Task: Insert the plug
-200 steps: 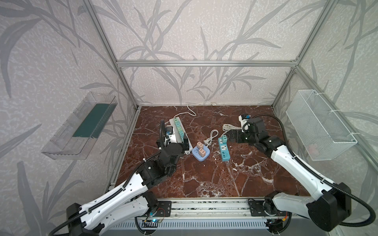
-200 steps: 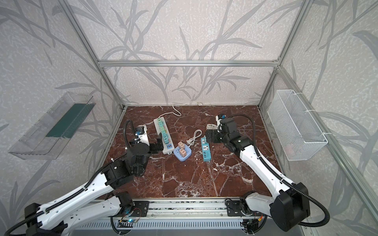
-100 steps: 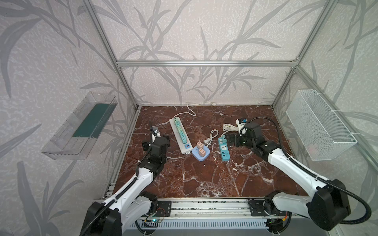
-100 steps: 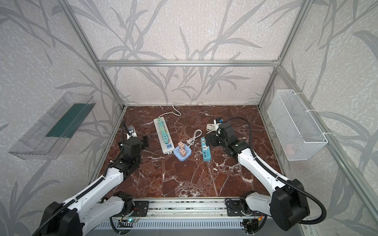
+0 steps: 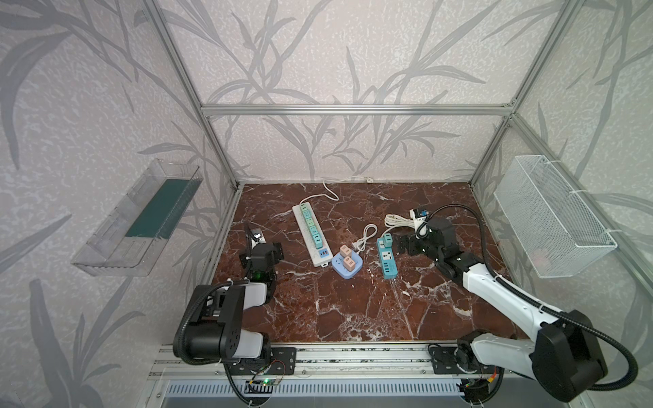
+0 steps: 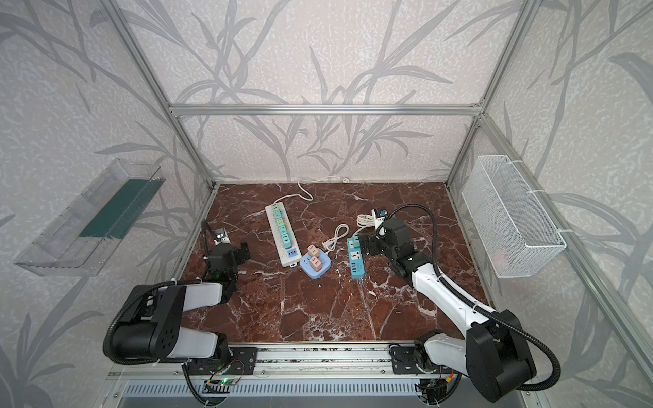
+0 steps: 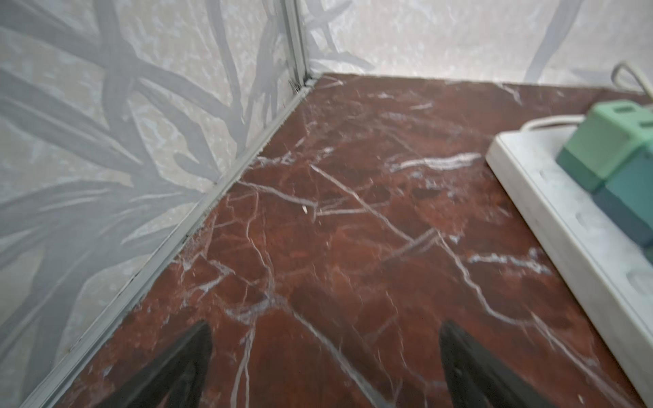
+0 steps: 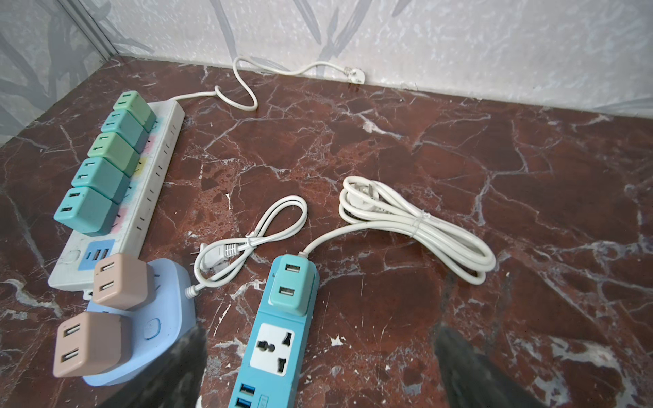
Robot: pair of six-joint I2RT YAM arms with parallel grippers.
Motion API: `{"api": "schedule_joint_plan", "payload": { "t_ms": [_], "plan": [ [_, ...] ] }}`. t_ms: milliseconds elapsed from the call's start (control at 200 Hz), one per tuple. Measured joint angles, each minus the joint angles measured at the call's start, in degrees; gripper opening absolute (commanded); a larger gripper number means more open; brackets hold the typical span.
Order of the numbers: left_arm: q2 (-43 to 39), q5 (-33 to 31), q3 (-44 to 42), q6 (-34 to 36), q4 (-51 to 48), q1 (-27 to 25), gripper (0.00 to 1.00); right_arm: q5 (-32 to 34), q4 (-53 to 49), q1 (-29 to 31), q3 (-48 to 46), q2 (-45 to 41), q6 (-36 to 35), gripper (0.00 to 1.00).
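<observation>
A teal power strip (image 5: 387, 259) (image 8: 272, 349) lies right of centre, with a teal adapter plug (image 5: 387, 241) (image 8: 291, 284) seated in its far socket and one white socket (image 8: 272, 348) free. My right gripper (image 5: 401, 244) (image 8: 319, 330) hovers open just right of that strip, nothing between its fingers. A white power strip (image 5: 311, 231) (image 7: 572, 243) carries a row of green and teal adapters (image 8: 106, 166). My left gripper (image 5: 261, 249) (image 7: 324, 325) is open and empty over bare floor near the left wall.
A light-blue socket block (image 5: 348, 264) (image 8: 166, 318) holds two tan adapters (image 8: 120, 281); its cord's loose two-pin plug (image 8: 212, 254) lies beside it. A coiled white cable (image 8: 417, 226) trails from the teal strip. A wire basket (image 5: 551, 215) hangs on the right wall, a clear tray (image 5: 141, 219) on the left.
My left arm has drawn back from the white strip to the left wall side and folded up. The right gripper has sunk slightly beside the teal strip. Both stayed open.
</observation>
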Motion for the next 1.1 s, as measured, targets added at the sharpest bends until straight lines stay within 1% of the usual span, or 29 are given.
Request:
{"api": "schedule_joint_plan", "payload": {
  "t_ms": [25, 65, 130, 200, 265, 395, 490, 605, 675, 765, 865, 935, 980, 1100],
  "plan": [
    [1.73, 0.31, 0.20, -0.07, 1.77, 0.15, 0.99, 0.46, 0.66, -0.11, -0.66, -0.46, -0.59, 0.99],
    [3.28, 1.05, 0.55, -0.28, 1.49, 0.22, 0.99, 1.42, 1.68, -0.44, -1.62, -1.14, -1.36, 0.99],
    [3.17, 1.42, 0.79, -0.59, 0.15, 0.22, 0.99, 3.50, 3.76, -1.22, -3.65, -2.67, -2.60, 0.99],
    [3.72, 1.88, 0.81, -0.46, 3.28, 0.22, 0.99, 6.27, 6.97, -1.97, -6.47, -4.55, -4.09, 0.99],
    [3.72, 2.12, 1.14, -0.57, 3.58, 0.22, 0.99, 9.20, 9.90, -2.64, -9.27, -6.01, -5.62, 0.99],
    [3.80, 2.32, 1.49, -0.50, 4.70, 0.22, 0.99, 13.40, 17.51, -4.37, -14.69, -6.36, -9.81, 0.99],
    [3.91, 2.47, 1.51, -0.48, 5.20, 0.22, 0.99, 13.53, 21.88, -4.92, -17.88, -5.25, -12.13, 0.99],
    [4.02, 2.62, 1.51, -0.33, 5.86, 0.22, 0.99, 13.11, 24.09, -4.94, -18.67, -3.13, -13.66, 0.99],
    [4.04, 2.69, 1.51, -0.22, 6.10, 0.22, 0.99, 13.35, 27.58, -4.94, -19.19, -1.22, -14.34, 0.99],
    [4.04, 2.78, 1.51, -0.20, 6.51, 0.22, 0.99, 14.34, 37.68, -4.96, -22.16, 3.26, -15.41, 0.99],
    [4.04, 2.84, 1.51, -0.17, 6.71, 0.22, 0.99, 15.78, 49.16, -4.94, -25.73, 12.17, -16.94, 0.99],
    [4.04, 2.91, 1.51, -0.13, 6.71, 0.22, 0.99, 18.29, 57.88, -4.83, -27.78, 19.74, -17.25, 0.99],
    [4.04, 2.91, 1.51, -0.15, 6.71, 0.22, 0.99, 18.99, 60.28, -5.01, -28.33, 22.84, -17.27, 0.99],
    [4.04, 2.95, 1.51, -0.13, 6.71, 0.22, 0.99, 19.87, 65.81, -5.68, -28.85, 23.78, -17.25, 0.99]
  ]
}}
